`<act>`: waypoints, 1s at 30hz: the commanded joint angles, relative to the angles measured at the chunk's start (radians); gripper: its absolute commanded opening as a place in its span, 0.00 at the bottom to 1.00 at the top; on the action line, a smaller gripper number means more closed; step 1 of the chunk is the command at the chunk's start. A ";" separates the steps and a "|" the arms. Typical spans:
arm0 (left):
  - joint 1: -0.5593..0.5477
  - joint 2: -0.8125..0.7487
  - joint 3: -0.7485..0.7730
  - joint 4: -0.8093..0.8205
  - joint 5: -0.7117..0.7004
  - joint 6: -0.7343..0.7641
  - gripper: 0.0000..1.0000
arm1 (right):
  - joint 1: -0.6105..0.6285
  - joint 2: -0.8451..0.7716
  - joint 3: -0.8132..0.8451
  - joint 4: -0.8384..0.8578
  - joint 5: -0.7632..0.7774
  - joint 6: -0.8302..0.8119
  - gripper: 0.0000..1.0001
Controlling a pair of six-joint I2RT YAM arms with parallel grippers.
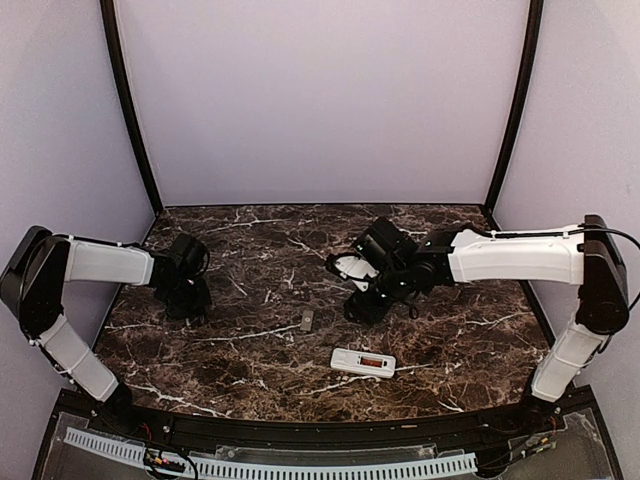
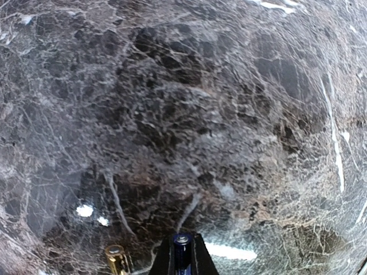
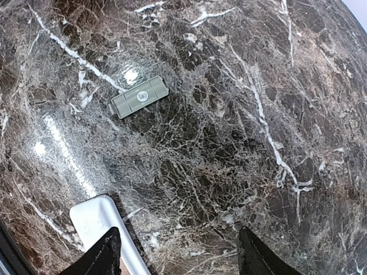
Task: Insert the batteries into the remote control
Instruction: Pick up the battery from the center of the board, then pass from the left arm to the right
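Pinching a slim dark cylindrical battery [image 2: 182, 249], the left gripper [image 1: 188, 300] is down at the table top at left. The small white rectangular remote control [image 1: 363, 362] lies near centre, bay up, seemingly half-loaded. Just beyond it, the right gripper [image 3: 180, 255] hangs spread. Next: carry battery rightward, align with bay.

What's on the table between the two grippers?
Just the small grey cover, lying flat, nearer the right gripper than the left gripper. The top view shows it.
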 commanded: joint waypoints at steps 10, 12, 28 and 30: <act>-0.241 -0.103 0.097 -0.012 -0.135 0.269 0.00 | -0.077 -0.134 0.030 -0.015 -0.052 0.112 0.66; -0.289 -0.120 0.106 0.043 -0.114 0.342 0.00 | -0.094 -0.164 0.021 -0.014 -0.105 0.152 0.66; -0.496 -0.250 0.291 0.439 0.202 0.476 0.00 | -0.144 -0.412 -0.088 0.396 -0.447 0.257 0.65; -0.529 -0.263 0.304 0.492 0.208 0.489 0.00 | -0.141 -0.427 -0.122 0.540 -0.467 0.279 0.64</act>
